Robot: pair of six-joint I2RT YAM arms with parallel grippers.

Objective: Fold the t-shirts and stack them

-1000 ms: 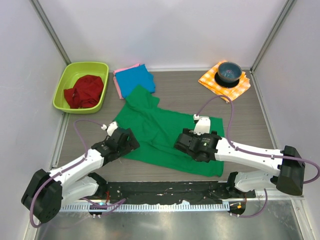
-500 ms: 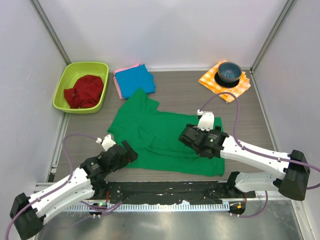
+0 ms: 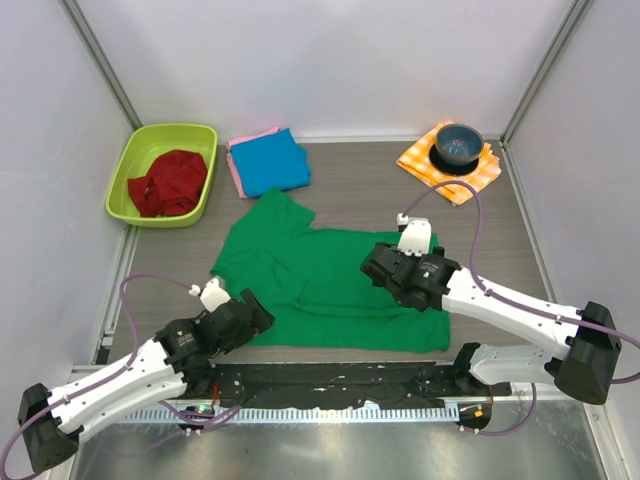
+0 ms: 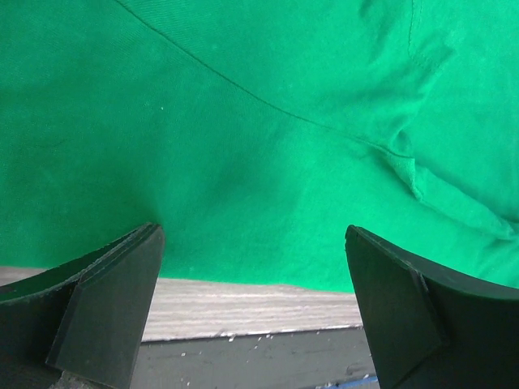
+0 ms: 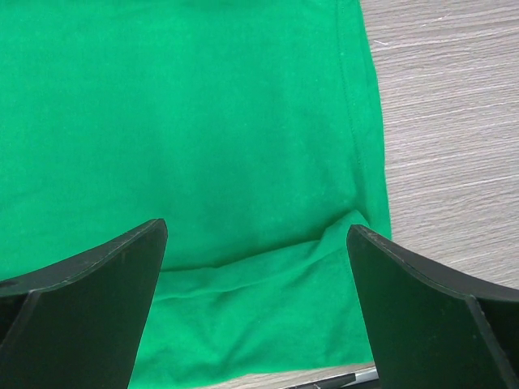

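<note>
T-shirt (image 3: 320,285), green, lies spread; left end effector (image 4: 251,243) and right end effector (image 5: 256,233) gape, seemingly above it.

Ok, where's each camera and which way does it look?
Top camera: high behind the robot, looking down at the table; left arm and right arm show.
Left wrist camera: on that arm, facing the green t-shirt at its near edge; open left end effector shows.
Right wrist camera: on that arm, facing the shirt's edge and table; open right end effector shows.
All three see the green t-shirt.
</note>
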